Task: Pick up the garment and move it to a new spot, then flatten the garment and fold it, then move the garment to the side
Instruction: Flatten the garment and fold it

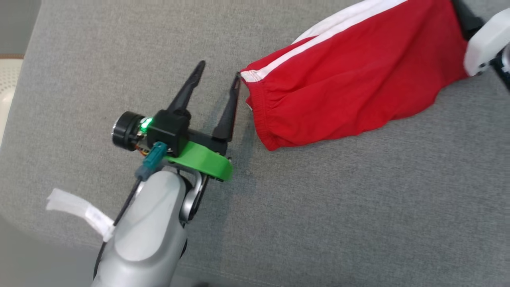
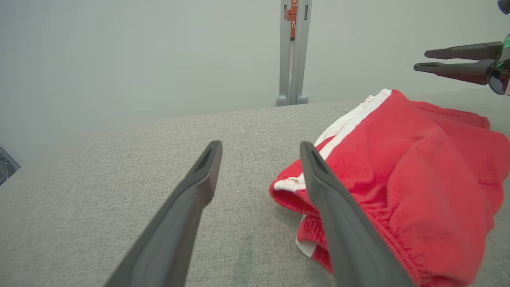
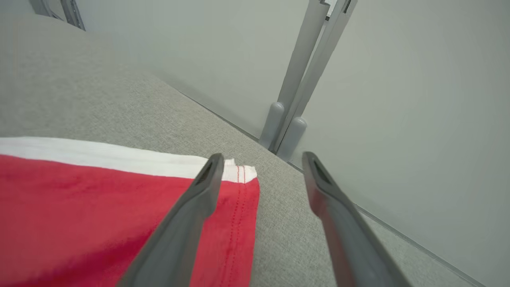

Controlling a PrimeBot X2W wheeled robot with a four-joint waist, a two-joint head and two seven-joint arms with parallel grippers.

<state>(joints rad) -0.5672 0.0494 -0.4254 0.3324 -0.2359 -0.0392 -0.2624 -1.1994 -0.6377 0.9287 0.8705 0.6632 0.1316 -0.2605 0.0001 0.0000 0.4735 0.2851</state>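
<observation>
The garment [image 1: 350, 79] lies at three o'clock from the left hand [image 1: 220, 69]. It and the right hand [image 3: 263, 159] stand wide open, empty.

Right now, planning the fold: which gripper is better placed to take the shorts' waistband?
Left. The left gripper is open right beside the waistband of the shorts. The right gripper, also open, is at the opposite end, over the leg hem.

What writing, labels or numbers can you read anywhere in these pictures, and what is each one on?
Orange label on the grey post: white characters, too small to read.
White tag at the lower left of the head view: faint marks, too blurred to read.
Red shorts: no print seen.
</observation>
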